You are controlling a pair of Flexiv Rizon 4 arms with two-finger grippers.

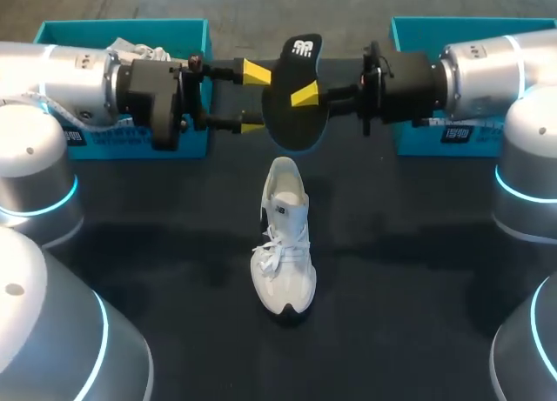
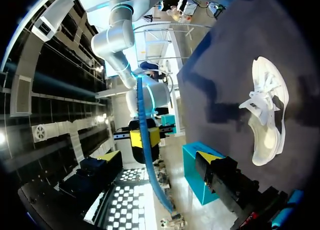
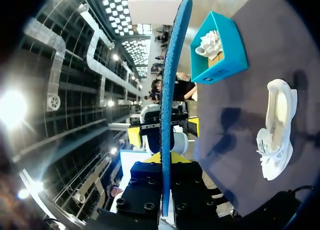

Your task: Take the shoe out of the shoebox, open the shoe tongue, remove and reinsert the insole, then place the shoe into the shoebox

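Observation:
A black insole (image 1: 291, 92) hangs in the air above the table's far middle, with my right gripper (image 1: 305, 94) shut on its right side. My left gripper (image 1: 254, 99) is open, its yellow tips standing apart on either side of the insole's left edge. In the left wrist view the insole (image 2: 147, 155) shows edge-on as a blue strip between the spread fingers of the left gripper (image 2: 159, 156). The right wrist view has the insole (image 3: 170, 105) rising from my right gripper (image 3: 165, 162). The white shoe (image 1: 283, 244) lies on the black table, toe toward the front.
A teal shoebox (image 1: 122, 140) stands at the back left with another white shoe (image 1: 135, 49) inside it. A second teal shoebox (image 1: 470, 144) is at the back right. Both arms stretch across in front of the boxes.

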